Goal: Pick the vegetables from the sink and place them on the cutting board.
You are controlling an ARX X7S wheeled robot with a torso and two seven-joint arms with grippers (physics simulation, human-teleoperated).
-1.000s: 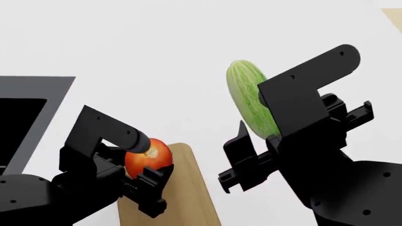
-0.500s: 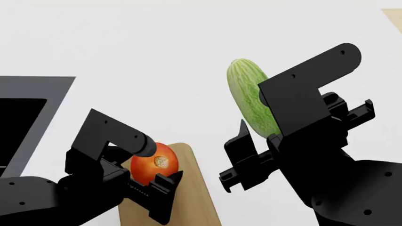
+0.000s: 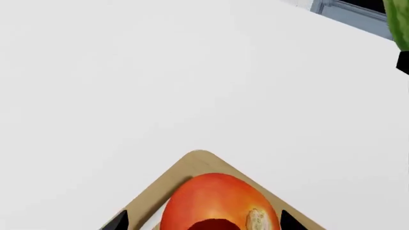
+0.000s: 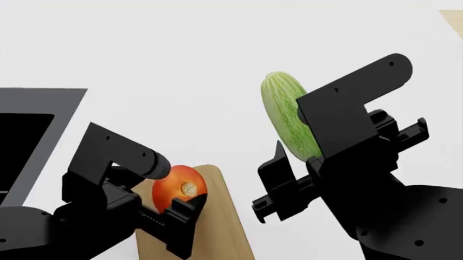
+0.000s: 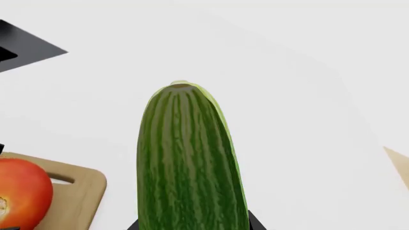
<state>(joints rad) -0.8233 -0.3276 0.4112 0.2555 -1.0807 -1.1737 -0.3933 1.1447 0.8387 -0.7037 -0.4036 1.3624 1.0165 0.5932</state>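
White countertop (image 4: 181, 54) fills the scene behind both arms. On it, the left gripper (image 4: 168, 208) is clamped around one red tomato (image 4: 179, 189), holding it over the far end of the single tan cutting board (image 4: 220, 216). Apart from it, the right gripper (image 4: 293, 168) grasps one striped green cucumber (image 4: 283, 111), lifted above the counter with its free end pointing away. One black sink (image 4: 32, 124) sits at the far left edge.
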